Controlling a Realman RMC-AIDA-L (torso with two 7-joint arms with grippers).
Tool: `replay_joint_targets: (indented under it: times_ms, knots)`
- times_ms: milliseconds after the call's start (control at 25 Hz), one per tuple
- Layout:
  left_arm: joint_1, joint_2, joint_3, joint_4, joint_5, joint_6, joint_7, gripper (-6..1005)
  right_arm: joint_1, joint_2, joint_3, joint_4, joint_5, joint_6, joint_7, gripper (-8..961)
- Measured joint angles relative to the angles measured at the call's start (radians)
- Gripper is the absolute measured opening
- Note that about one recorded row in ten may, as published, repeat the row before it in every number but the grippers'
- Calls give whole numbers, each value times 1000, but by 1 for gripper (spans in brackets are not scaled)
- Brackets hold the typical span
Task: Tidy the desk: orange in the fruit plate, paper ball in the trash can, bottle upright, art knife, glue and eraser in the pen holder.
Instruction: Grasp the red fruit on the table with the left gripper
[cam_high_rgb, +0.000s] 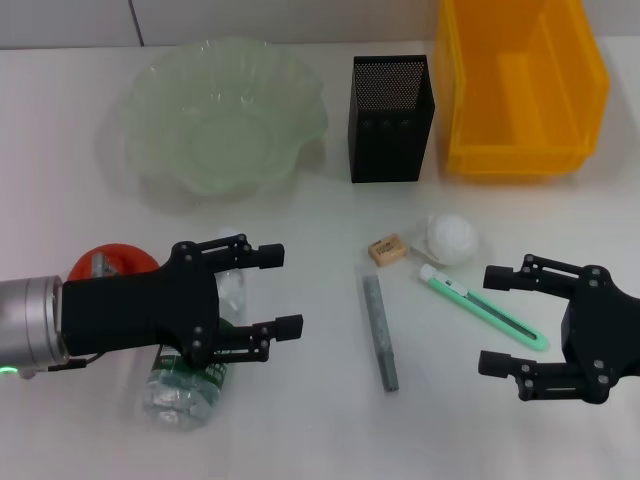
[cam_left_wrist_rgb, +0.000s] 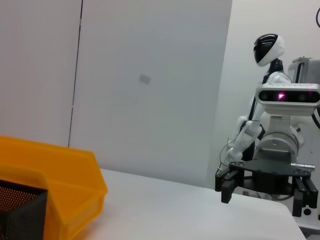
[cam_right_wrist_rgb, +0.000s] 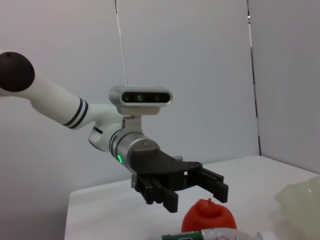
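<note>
Bottle (cam_high_rgb: 190, 385) on its side beside orange (cam_high_rgb: 108, 264); glue (cam_high_rgb: 379, 331), art knife (cam_high_rgb: 482, 307) flat.

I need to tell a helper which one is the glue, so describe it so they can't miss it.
Start at the black mesh pen holder at the back of the desk and come straight toward the front edge. The glue is the slim grey stick lying flat there. Its neighbour, the art knife, is mint green and lies slanted, while the eraser is a tiny tan block.

Left gripper (cam_high_rgb: 280, 291) and its arm cover most of the orange (cam_high_rgb: 112, 261) and the upper half of the bottle (cam_high_rgb: 187, 385) (cap not visible). Yellow trash can (cam_high_rgb: 520, 85), far beyond the right gripper (cam_high_rgb: 492, 320), cropped at the top edge.
</note>
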Motion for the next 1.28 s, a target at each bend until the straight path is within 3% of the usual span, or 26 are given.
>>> replay_joint_targets:
  times_ms: [520, 600, 680, 760, 880, 1280]
  knots:
    - [4, -1, -4, 0, 2, -7, 4, 775, 0, 0, -2, 12, 0, 35, -3, 839]
    - [58, 4, -179, 28, -6, -45, 34, 773, 0, 0, -2, 12, 0, 35, -3, 839]
    - [58, 4, -179, 28, -6, -45, 34, 772, -1, 0, -2, 12, 0, 35, -3, 838]
    - [117, 2, -338, 20, -5, -146, 99, 771, -4, 0, 1, 12, 0, 35, -3, 838]
    - [149, 1, -330, 2, 3, -252, 111, 769, -6, 0, 3, 12, 0, 35, -3, 838]
    - [182, 2, -262, -13, 6, -321, 111, 763, -5, 0, -2, 11, 1, 41, -3, 838]
